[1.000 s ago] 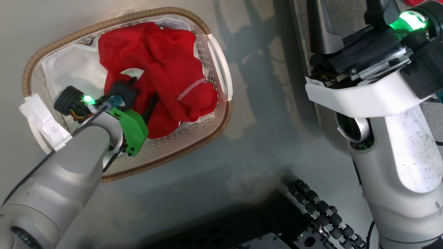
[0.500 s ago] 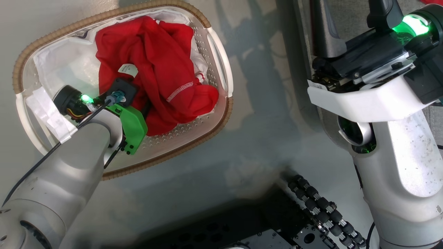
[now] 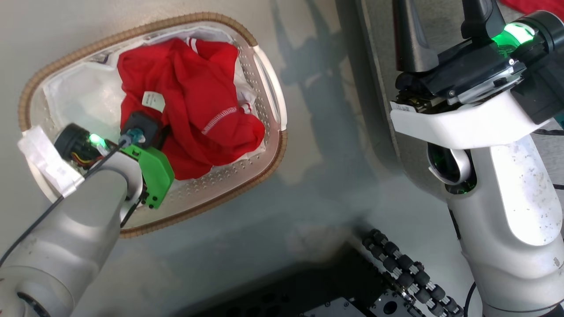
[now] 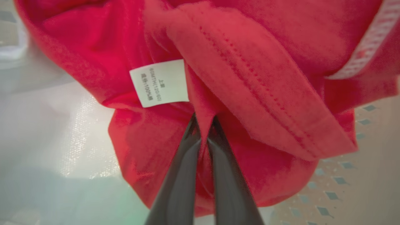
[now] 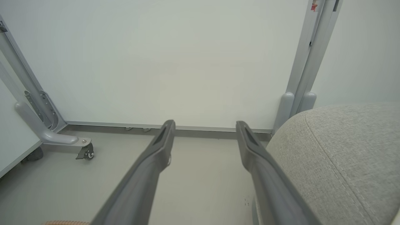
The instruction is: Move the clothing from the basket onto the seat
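The clothing (image 3: 194, 97) is a crumpled bright red heap with a white label (image 3: 153, 101) and a line of white stitching. It lies in the basket (image 3: 207, 16), an oval white perforated tub with a brown rim, on the floor at the left of the head view. My left wrist (image 3: 141, 132) reaches into the basket at the heap's near edge. In the left wrist view my left gripper (image 4: 203, 123) is shut on a fold of the red fabric just below the label (image 4: 160, 82). My right gripper (image 5: 204, 126) hangs open and empty beside the grey seat (image 5: 337, 156).
A white liner sheet (image 3: 83, 92) covers the basket's floor. My robot base (image 3: 396, 273) sits at the bottom. A white wall panel on a castor frame (image 5: 84, 150) stands ahead of the right gripper. A strip of red fabric (image 3: 533, 4) shows at the top right edge.
My left gripper's fingers, open over the heap before, have closed on a fold of the red fabric. The head view has shifted slightly. The right arm holds its pose.
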